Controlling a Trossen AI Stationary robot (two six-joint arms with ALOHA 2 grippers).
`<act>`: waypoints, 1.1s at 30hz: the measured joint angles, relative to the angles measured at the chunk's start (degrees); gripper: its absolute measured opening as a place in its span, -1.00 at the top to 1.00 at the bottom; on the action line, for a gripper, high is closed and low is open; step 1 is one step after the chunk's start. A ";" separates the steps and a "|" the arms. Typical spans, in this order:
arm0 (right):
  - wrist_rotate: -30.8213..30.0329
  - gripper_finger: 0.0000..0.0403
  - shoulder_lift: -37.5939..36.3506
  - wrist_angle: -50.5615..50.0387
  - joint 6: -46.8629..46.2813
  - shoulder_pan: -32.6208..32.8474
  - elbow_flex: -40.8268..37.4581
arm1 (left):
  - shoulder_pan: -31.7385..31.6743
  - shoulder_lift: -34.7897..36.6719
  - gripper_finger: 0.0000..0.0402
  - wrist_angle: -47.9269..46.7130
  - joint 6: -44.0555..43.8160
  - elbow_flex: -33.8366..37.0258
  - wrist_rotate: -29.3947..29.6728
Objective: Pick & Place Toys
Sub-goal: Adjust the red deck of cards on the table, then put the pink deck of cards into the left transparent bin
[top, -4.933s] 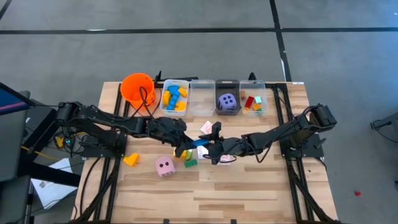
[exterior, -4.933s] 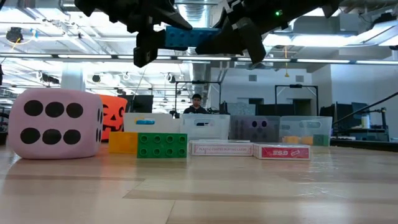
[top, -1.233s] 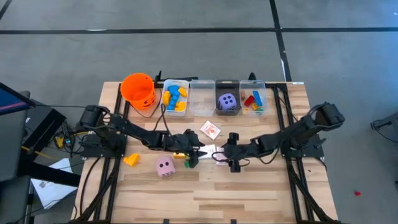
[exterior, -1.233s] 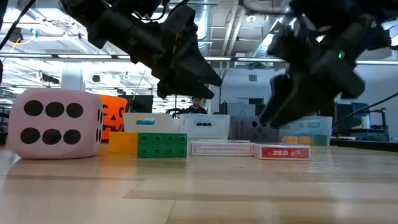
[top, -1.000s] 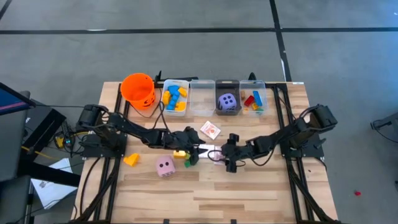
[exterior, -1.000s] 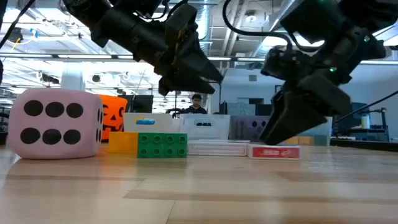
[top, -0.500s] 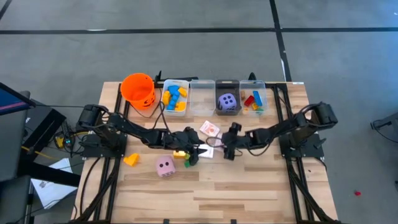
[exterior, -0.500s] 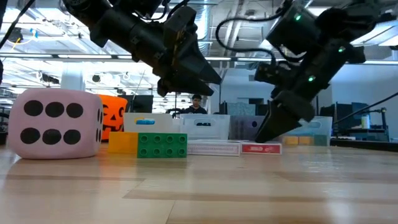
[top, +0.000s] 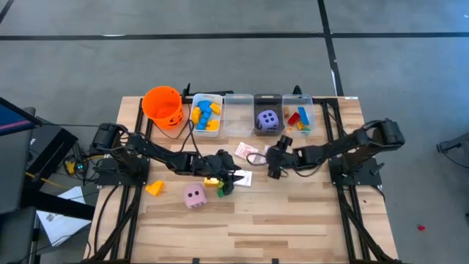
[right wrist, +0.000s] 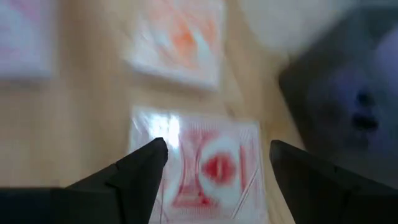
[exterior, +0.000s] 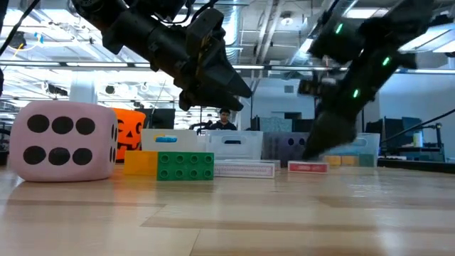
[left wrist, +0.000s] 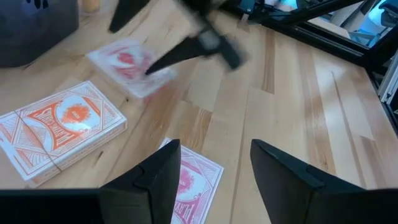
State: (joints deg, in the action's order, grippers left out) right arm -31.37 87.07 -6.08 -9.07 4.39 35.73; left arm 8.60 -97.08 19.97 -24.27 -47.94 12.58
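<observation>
Wooden desk slats now show where your right gripper worked a moment ago: it has swung toward the row of clear plastic bins, and its pink-and-white card pack has slid along with it, so the pack is nearer a bin but still flat on the desk between open, spread fingers. Your left gripper, half open and empty, still hovers over a second card pack beside the green block.
</observation>
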 joint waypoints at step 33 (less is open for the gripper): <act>8.78 -0.42 16.41 32.06 -1.43 11.86 0.65 | 0.02 -0.02 0.08 -4.99 -0.02 0.00 -2.03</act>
State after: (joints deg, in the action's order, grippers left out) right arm -22.59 103.48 25.98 -10.51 16.25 36.37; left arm 8.62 -97.10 14.98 -24.29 -47.94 10.55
